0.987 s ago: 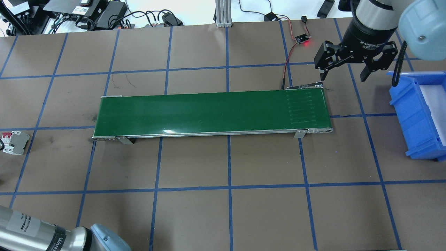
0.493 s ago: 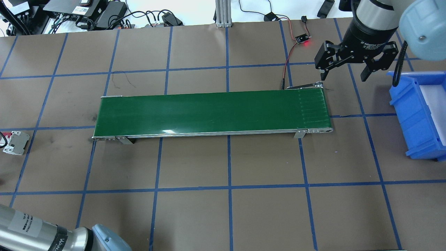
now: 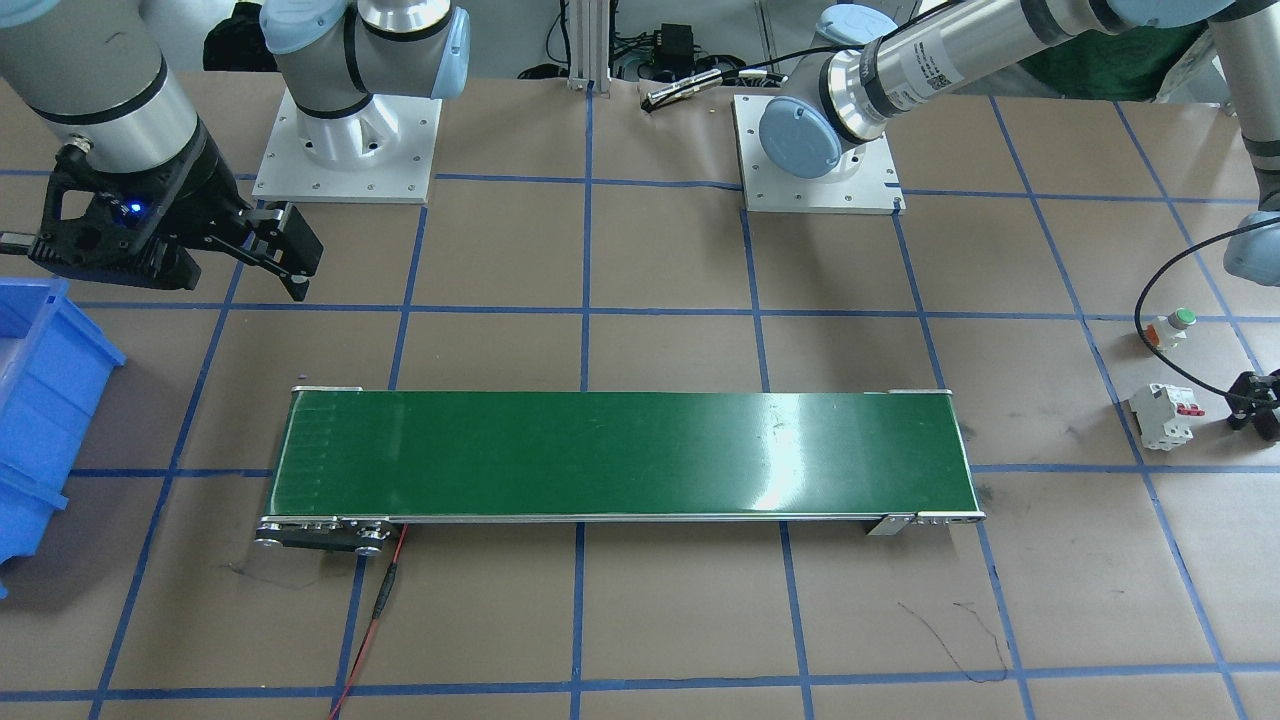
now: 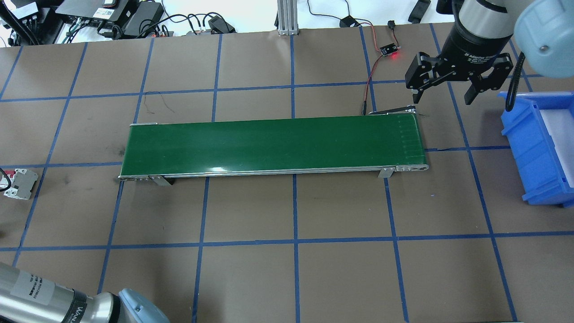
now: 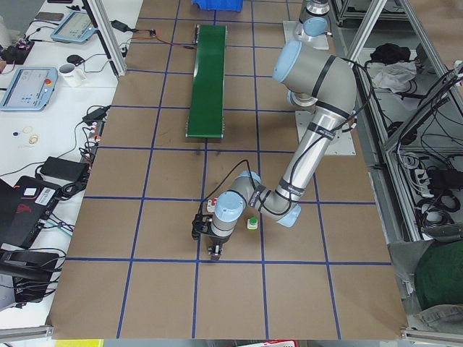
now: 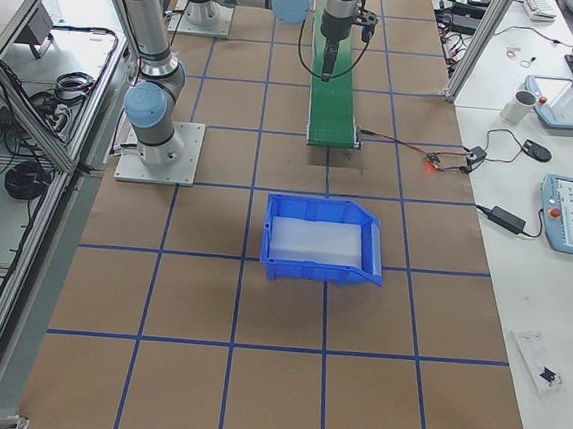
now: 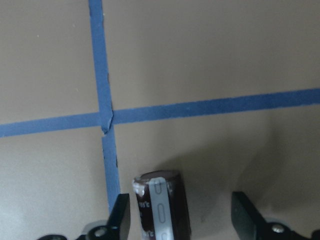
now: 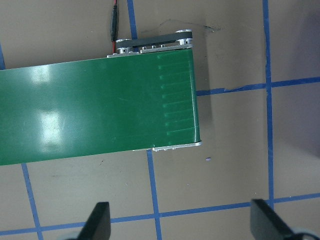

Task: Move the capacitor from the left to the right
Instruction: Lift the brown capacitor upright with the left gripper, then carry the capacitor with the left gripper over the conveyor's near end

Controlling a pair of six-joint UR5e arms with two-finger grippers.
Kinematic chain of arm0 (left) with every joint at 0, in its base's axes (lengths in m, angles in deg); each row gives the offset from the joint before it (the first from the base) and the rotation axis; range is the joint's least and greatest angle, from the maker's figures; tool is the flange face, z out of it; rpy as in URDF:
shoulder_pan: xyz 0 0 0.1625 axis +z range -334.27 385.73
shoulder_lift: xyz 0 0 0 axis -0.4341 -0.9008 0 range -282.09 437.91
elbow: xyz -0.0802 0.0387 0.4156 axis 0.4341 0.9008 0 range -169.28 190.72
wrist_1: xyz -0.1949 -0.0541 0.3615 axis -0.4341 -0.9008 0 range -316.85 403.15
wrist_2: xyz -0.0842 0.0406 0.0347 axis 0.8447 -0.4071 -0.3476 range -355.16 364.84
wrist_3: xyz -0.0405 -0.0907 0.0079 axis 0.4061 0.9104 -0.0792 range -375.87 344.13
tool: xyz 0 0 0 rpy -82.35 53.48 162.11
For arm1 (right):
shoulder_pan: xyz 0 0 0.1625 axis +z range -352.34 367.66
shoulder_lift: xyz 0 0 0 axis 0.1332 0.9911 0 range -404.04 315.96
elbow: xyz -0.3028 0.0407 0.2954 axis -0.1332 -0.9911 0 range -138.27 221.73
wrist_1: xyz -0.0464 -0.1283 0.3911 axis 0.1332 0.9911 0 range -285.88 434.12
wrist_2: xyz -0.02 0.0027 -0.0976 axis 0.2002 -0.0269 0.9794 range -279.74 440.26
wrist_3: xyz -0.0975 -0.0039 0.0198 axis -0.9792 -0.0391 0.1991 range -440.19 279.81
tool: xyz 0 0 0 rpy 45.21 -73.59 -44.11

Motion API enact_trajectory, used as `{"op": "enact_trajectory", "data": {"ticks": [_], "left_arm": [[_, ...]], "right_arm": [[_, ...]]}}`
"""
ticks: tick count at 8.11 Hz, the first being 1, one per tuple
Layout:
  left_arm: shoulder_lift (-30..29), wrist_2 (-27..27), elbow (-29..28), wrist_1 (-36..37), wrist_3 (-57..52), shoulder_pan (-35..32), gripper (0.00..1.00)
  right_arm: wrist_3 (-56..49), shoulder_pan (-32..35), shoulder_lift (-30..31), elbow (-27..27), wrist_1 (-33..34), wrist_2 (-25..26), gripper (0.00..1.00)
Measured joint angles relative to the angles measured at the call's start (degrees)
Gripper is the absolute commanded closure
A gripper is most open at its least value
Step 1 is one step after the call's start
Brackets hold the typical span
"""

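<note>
The capacitor [image 7: 162,207], a stubby dark cylinder with a grey stripe, lies on the brown table in the left wrist view. My left gripper [image 7: 182,220] is open around it. The capacitor sits close to one finger [image 7: 121,216] and well apart from the other. This gripper [image 3: 1258,402] shows at the right edge of the front view, low over the table beside the white breaker [image 3: 1163,415]. My right gripper [image 4: 442,97] is open and empty, hovering behind the right end of the green conveyor belt [image 4: 273,146].
A green-capped push button [image 3: 1172,328] stands behind the breaker. A blue bin [image 4: 538,148] stands right of the belt. A small sensor board [image 4: 389,49] with a red light lies at the back, wired to the belt's end.
The faint ridges on the belt surface have shifted toward its right end. A black cable has come in at the view's left edge by the breaker. The right gripper has barely moved.
</note>
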Motion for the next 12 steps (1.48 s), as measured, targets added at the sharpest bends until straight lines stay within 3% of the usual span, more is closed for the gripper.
{"op": "enact_trajectory", "data": {"ticks": [1,2,7,9,12], "left_arm": [[0.0,-0.2,0.0,0.0,-0.1,0.0,0.58],[-0.1,-0.4,0.0,0.0,-0.2,0.0,0.67],[0.3,-0.8,0.1,0.0,0.0,-0.2,0.67],[3.9,-4.7,0.0,-1.1,1.9,-3.3,0.67],[11.8,-8.3,0.1,-9.4,8.6,-8.4,0.67]], "right_arm": [[0.0,0.0,0.0,0.0,0.0,0.0,0.0],[0.0,0.0,0.0,0.0,0.0,0.0,0.0],[0.0,0.0,0.0,0.1,0.0,0.0,0.0],[0.0,0.0,0.0,0.0,0.0,0.0,0.0],[0.0,-0.1,0.0,0.0,0.0,0.0,0.0]]}}
